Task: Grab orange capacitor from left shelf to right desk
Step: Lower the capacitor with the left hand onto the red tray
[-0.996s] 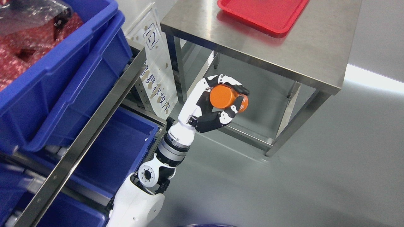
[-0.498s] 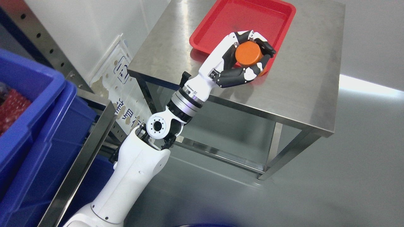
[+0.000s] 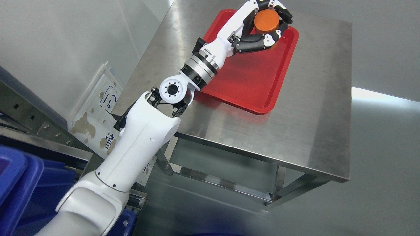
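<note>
left hand (image 3: 262,28) fingers (image 3: 254,48) curled around orange capacitor (image 3: 266,20) | held over red tray (image 3: 256,82) at its 1 o'clock corner, on desk (image 3: 315,131) | risk: release near rim, cylinder likely rolls off tray

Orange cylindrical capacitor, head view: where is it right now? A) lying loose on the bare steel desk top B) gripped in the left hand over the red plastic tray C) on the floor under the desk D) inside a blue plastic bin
B: the orange cylindrical capacitor sits clasped in the left hand, over the far end of the red plastic tray.
</note>
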